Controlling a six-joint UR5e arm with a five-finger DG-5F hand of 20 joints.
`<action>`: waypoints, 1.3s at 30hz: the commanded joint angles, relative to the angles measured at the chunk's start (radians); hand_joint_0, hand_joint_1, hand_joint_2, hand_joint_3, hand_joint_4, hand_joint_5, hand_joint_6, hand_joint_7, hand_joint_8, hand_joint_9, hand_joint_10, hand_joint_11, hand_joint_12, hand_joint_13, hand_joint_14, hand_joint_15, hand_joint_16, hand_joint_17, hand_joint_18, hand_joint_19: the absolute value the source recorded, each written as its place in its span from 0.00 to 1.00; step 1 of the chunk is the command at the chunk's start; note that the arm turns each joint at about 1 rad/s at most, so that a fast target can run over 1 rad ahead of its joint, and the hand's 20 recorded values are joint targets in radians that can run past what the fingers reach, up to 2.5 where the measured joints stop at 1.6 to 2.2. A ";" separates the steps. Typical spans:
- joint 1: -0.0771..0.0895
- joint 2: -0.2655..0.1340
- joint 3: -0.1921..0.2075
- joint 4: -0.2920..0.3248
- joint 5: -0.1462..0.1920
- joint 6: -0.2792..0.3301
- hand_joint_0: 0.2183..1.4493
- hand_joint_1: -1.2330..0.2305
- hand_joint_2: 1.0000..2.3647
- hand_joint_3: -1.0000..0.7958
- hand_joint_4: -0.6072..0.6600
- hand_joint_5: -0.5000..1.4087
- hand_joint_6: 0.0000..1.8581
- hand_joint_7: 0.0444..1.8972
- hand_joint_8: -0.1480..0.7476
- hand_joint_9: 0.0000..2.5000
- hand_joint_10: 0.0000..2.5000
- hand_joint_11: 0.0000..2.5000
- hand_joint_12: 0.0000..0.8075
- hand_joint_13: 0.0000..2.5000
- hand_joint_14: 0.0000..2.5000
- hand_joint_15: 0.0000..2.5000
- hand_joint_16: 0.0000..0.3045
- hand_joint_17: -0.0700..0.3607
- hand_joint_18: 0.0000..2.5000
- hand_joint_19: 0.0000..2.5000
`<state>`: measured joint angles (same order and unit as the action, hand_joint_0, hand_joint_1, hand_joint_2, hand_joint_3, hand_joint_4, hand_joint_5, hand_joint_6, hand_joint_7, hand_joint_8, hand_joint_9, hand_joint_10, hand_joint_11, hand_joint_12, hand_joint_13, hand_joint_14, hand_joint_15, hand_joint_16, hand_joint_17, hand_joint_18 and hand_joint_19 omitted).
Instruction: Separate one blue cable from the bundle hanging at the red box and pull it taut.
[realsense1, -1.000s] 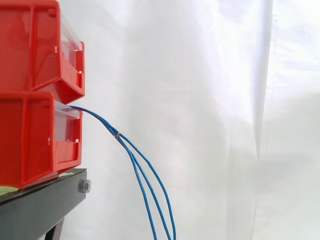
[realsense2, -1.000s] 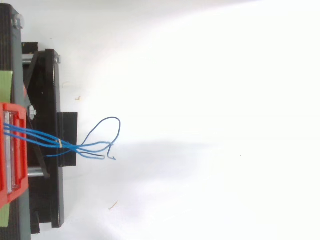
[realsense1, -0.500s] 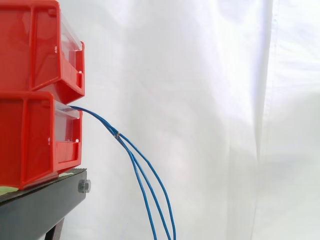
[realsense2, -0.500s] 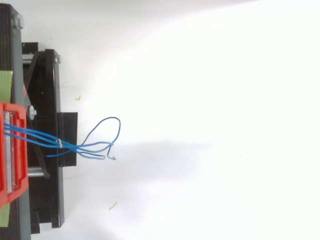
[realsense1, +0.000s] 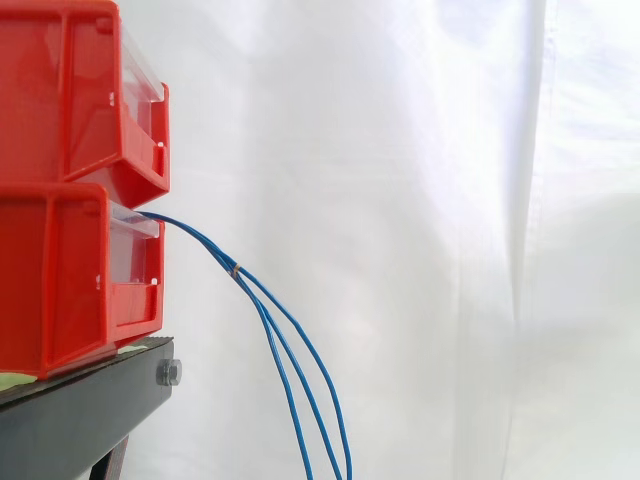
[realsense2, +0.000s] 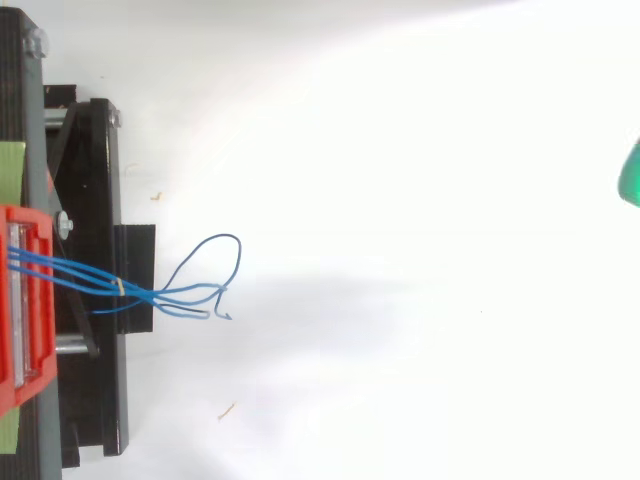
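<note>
Three thin blue cables (realsense1: 290, 350), bound by one pale tie (realsense1: 235, 270), hang from the lower of two stacked red plastic bins (realsense1: 60, 280). The green-glowing hand (realsense2: 631, 175) is well apart from them at the top view's right edge. Whether it is released or clenched cannot be told.

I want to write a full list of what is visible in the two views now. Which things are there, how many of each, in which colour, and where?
red bins: two, red, stacked at the left on the stand
blue cables: three strands, blue, coming out of the lower bin and hanging down
band: one, pale, around the cables just outside the bin
stand: one, black, under the bins
curtain: one, white, behind everything
hand: one, glowing green, at the right edge of the top view, far from the cables
</note>
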<state>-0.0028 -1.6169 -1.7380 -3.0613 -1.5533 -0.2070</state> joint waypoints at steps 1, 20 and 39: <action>0.009 -0.029 0.000 0.018 0.079 0.018 0.26 0.31 0.00 0.28 0.65 0.16 0.27 0.40 0.45 0.27 0.00 0.10 0.37 0.23 0.00 0.06 0.10 0.32 0.19 0.05; 0.056 -0.205 0.008 0.211 0.150 0.012 0.25 0.32 0.00 0.28 0.65 0.16 0.27 0.39 0.46 0.27 0.00 0.10 0.38 0.24 0.00 0.06 0.10 0.32 0.20 0.06; 0.060 -0.492 0.201 0.311 0.088 0.110 0.25 0.34 0.00 0.28 0.65 0.16 0.27 0.39 0.47 0.28 0.00 0.11 0.38 0.24 0.00 0.06 0.10 0.32 0.20 0.07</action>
<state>0.0554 -2.0882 -1.5414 -2.7988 -1.4540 -0.1109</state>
